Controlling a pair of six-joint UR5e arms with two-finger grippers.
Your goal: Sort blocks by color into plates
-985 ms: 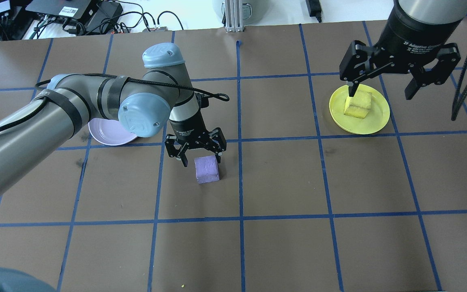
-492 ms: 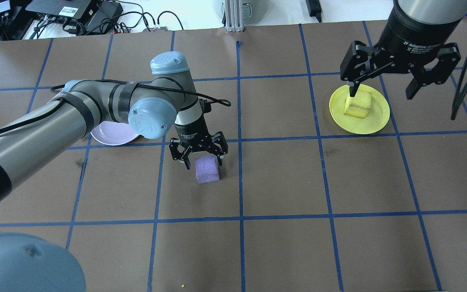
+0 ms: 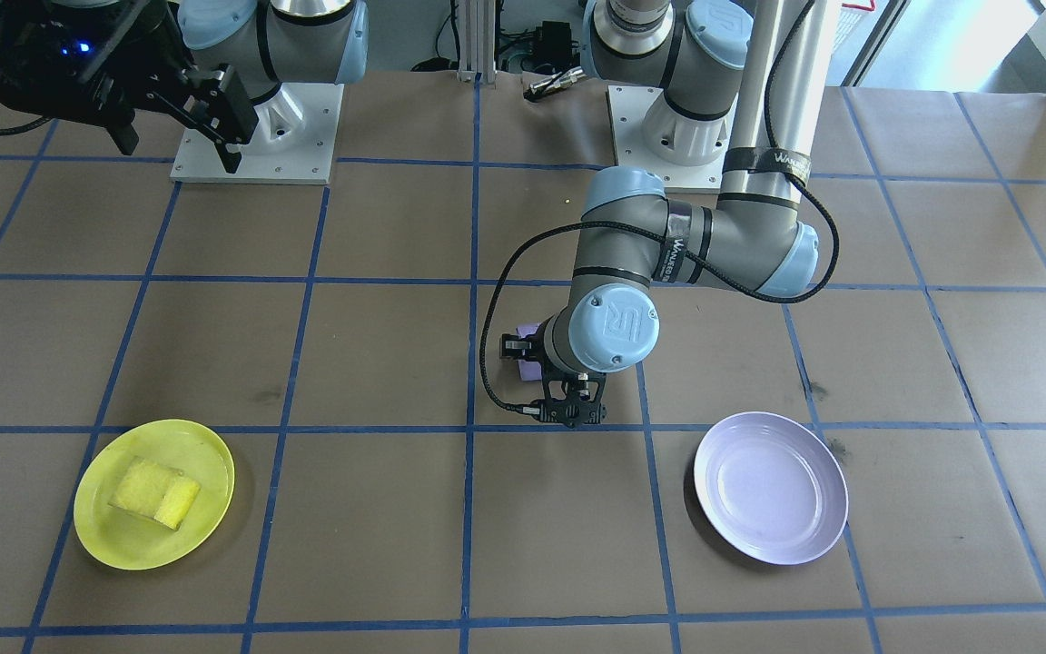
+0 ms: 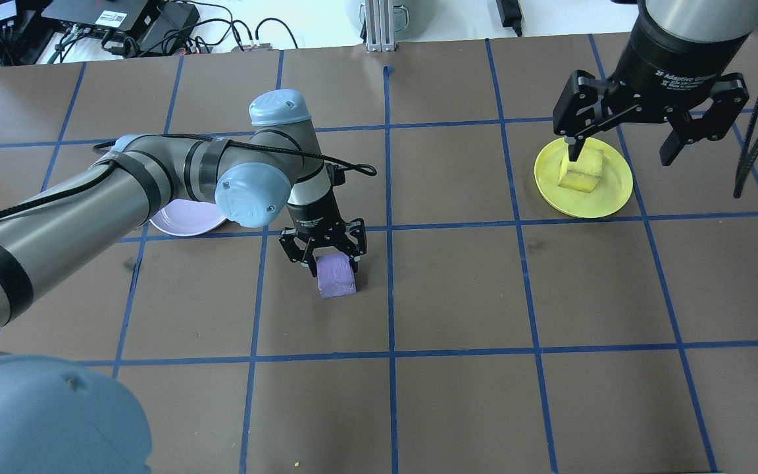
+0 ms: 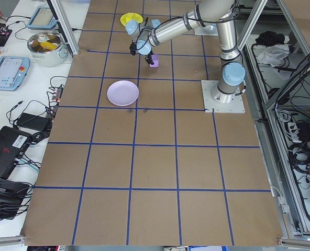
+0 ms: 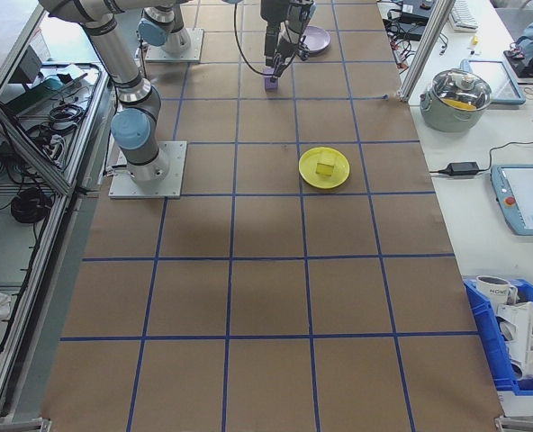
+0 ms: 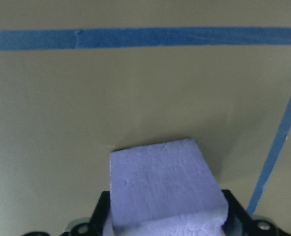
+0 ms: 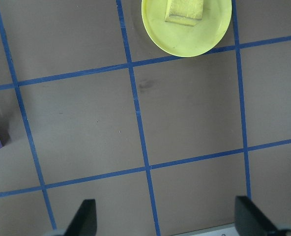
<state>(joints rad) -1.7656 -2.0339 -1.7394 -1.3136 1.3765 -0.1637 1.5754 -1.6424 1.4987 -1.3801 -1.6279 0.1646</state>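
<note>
The purple block (image 4: 336, 276) sits on the brown counter (image 4: 458, 289), inside a square of the blue tape grid (image 4: 389, 263), and serves as the landmark here. The left gripper (image 4: 324, 258) is lowered over it with its jaws closing, 1 finger on each side of the block; the left wrist view shows the block (image 7: 162, 189) between the 2 dark fingers, though contact with its faces cannot be told.

The lavender plate (image 3: 770, 486) lies near the purple block, on the side toward the left arm's elbow, and holds nothing. In the overhead view the left arm hides most of that plate (image 4: 185, 220).

The yellow plate (image 4: 583, 176) lies well apart from the purple block, on the opposite side, with the yellow block (image 4: 580, 172) resting inside it. The right gripper (image 4: 619, 141) hangs over bare counter to the side of that plate, raised clear of the yellow block, jaws wide apart and holding nothing.
</note>
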